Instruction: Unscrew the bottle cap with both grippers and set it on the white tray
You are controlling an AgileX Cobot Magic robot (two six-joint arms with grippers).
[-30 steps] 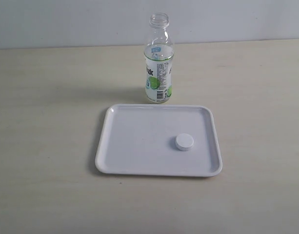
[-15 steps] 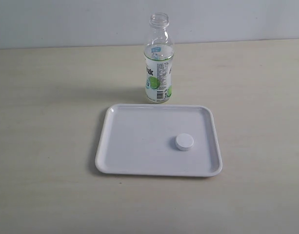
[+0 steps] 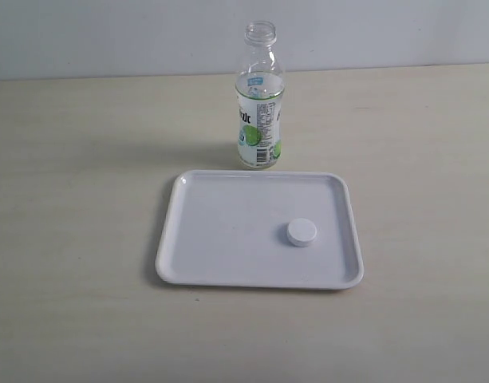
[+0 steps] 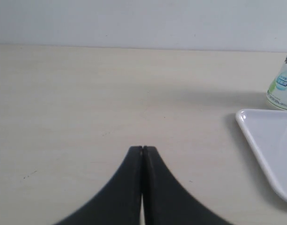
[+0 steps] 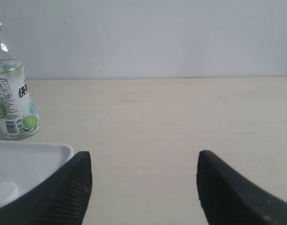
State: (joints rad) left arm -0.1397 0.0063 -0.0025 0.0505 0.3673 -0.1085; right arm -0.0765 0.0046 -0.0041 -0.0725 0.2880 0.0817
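One cap (image 3: 301, 232) lies on one tray (image 3: 220, 239) mid-table. One open bottle (image 3: 260, 104) stands upright just behind the tray, toward the table's (image 3: 69, 199) far edge. Of two grippers, the left gripper (image 4: 142, 149) is pressed closed and empty. The right gripper (image 5: 143, 161) gapes wide and empty, with the cap outside its gap, beside one finger.

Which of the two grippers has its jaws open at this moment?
The right gripper: its jaws stand wide apart, whereas the left gripper has its jaws pressed together with nothing between them.

Pale wooden table (image 3: 69, 239) meets plain wall (image 3: 108, 32).
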